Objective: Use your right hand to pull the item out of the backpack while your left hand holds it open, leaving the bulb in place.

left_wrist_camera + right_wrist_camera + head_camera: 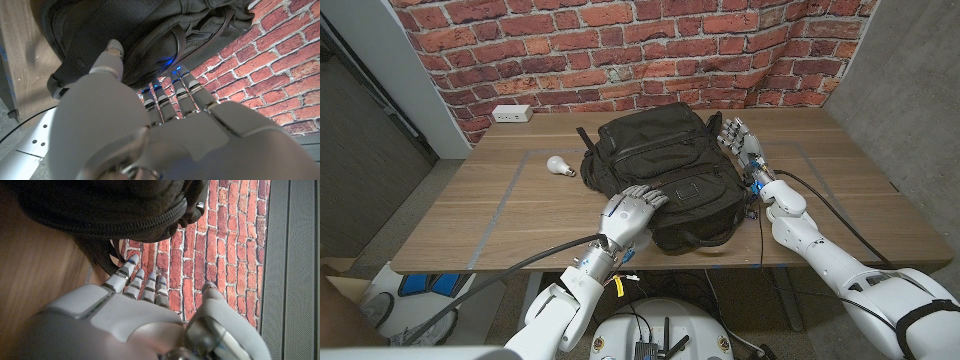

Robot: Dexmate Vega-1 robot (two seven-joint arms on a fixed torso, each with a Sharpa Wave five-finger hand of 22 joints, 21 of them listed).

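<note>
A black backpack (660, 170) lies on the middle of the wooden table (500, 215); its zips look closed and nothing inside shows. My left hand (626, 213) rests on the pack's near left corner, fingers spread over the fabric and holding nothing. In the left wrist view that hand (150, 125) reaches toward the backpack (150, 35). My right hand (738, 136) stands beside the pack's right side, fingers apart and empty. In the right wrist view the hand (145, 310) sits just short of the backpack's zipped edge (115, 205). A white bulb (559, 166) lies on the table left of the pack.
A white power strip (511, 113) sits at the table's far left edge by the brick wall (620, 50). Black cables (820, 200) run along my right arm. Bare wood shows on both sides of the pack.
</note>
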